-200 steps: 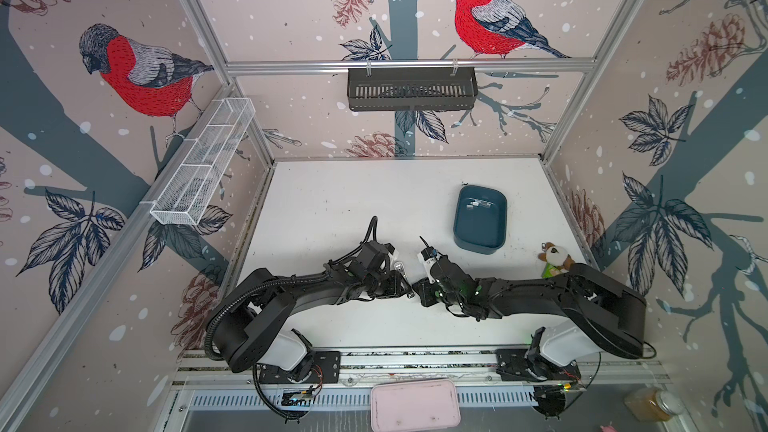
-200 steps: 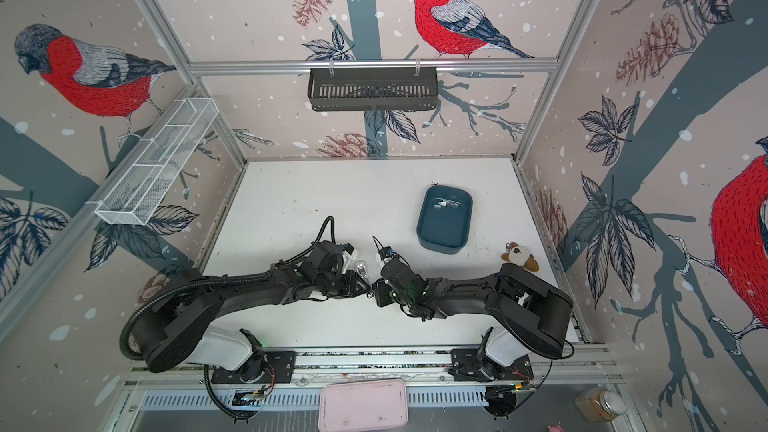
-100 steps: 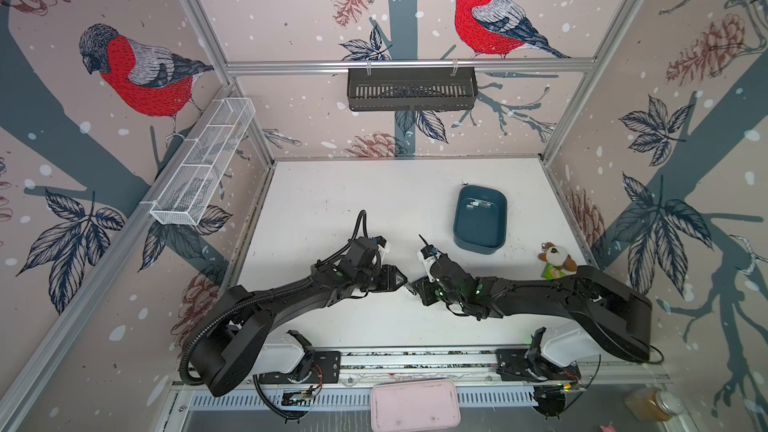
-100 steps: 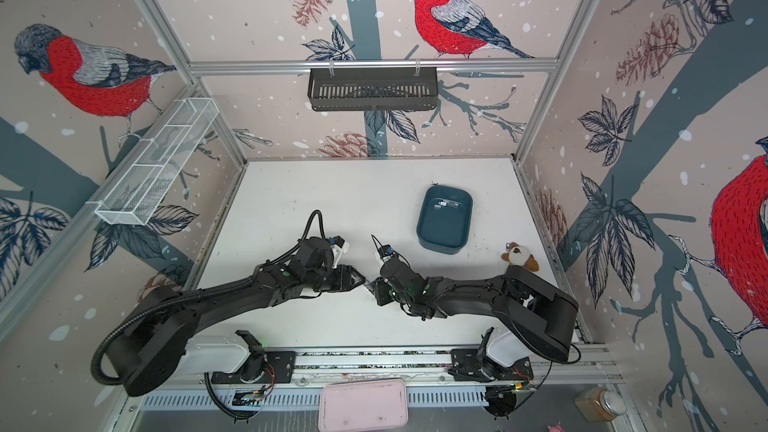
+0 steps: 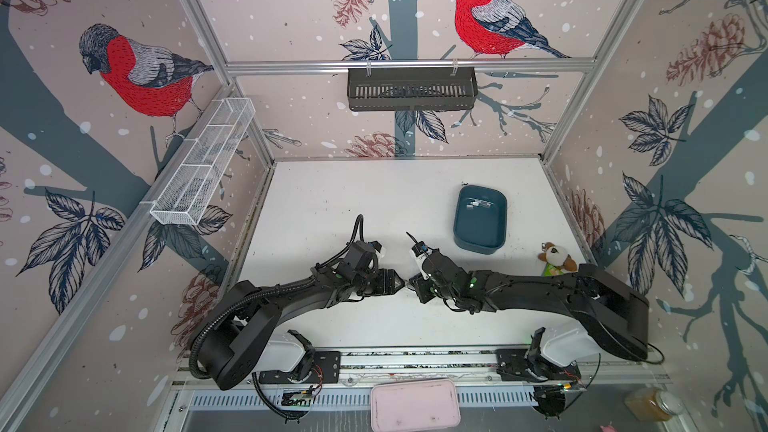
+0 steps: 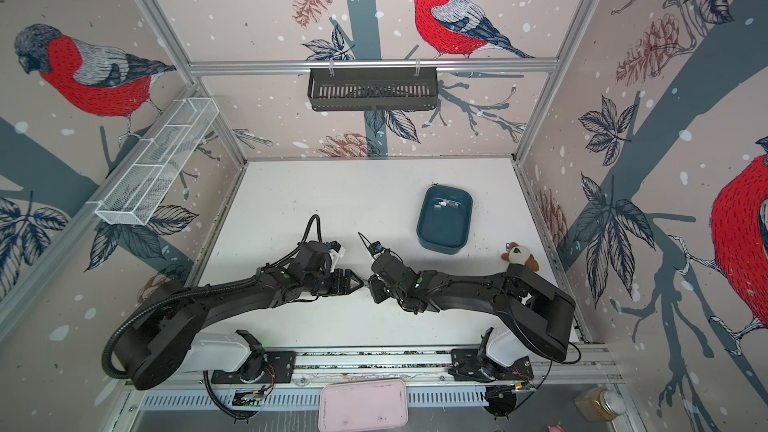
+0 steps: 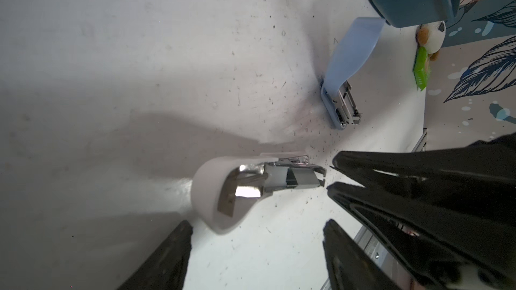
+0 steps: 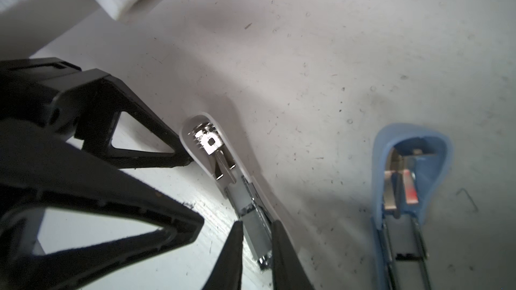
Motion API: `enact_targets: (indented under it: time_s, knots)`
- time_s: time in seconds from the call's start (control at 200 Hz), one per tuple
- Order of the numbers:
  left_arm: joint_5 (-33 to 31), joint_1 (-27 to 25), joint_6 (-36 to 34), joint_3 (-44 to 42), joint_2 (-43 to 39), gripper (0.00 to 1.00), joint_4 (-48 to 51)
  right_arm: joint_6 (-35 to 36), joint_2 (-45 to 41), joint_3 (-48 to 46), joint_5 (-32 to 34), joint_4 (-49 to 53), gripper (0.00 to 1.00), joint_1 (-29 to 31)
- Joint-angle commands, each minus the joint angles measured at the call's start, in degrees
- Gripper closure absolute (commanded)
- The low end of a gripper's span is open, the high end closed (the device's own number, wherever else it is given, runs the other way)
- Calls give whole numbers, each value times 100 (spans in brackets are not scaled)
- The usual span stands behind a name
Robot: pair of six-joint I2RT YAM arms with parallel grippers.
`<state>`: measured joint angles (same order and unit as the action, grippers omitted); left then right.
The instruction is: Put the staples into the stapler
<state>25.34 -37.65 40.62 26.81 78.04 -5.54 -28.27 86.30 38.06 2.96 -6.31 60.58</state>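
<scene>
A white stapler [image 8: 210,142] lies opened on the table, its grey metal magazine [image 7: 293,177] stretched out from the lid. My right gripper [image 8: 257,227] is slightly open just off the end of that magazine, holding nothing. My left gripper [image 7: 258,227] stands open just short of the stapler's lid, with nothing between its fingers [image 8: 156,152]. In both top views the two grippers meet tip to tip near the table's front [image 5: 405,284] and hide the stapler. The staples [image 5: 481,203] lie in the far end of a teal tray [image 5: 498,238].
A second, blue stapler [image 8: 405,168] lies open beside the white one, hidden under the right arm in both top views. A small plush toy [image 5: 555,257] sits by the right wall. A black basket [image 5: 411,89] and a white wire shelf [image 5: 199,172] hang on the walls.
My left gripper has opened wide and let go near the stapler's lid, and its arm has swung its elbow toward the front. The right gripper has opened a little and come up off the magazine.
</scene>
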Motion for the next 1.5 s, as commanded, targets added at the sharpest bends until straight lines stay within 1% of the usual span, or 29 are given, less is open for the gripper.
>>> enact_targets:
  time_s: [0.0, 0.11, 0.295, 0.48, 0.625, 0.711, 0.961, 1.141, 1.321, 1.401, 1.491]
  knots:
    - [-62, 5, 77, 0, 103, 30, -333, 322, 78, 108, -137, 256, 77, 0]
    - [-100, 45, 66, 0, 159, 33, -377, 408, 113, 167, -156, 352, 76, 23]
    - [-116, 175, 18, -68, 168, 33, -449, 552, 204, 310, -50, 552, 75, 101]
    - [-64, 240, -27, -57, 218, 35, -479, 626, 428, 497, 275, 777, 75, 252]
    - [-73, 273, -6, -89, 225, 38, -522, 605, 519, 574, 516, 854, 77, 302]
    - [-74, 294, -32, -64, 248, 41, -538, 586, 510, 584, 581, 834, 80, 316]
    - [-16, 298, -123, 48, 308, 47, -527, 567, 363, 583, 565, 738, 84, 328]
    - [13, 298, -154, 79, 350, 51, -538, 600, 396, 622, 473, 771, 85, 329]
    - [-6, 298, -186, 111, 409, 55, -528, 626, 397, 619, 539, 850, 82, 313]
    - [-3, 297, -194, 119, 414, 56, -525, 695, 401, 626, 406, 857, 82, 302]
    - [-14, 294, -217, 138, 396, 57, -486, 801, 482, 662, 332, 947, 79, 315]
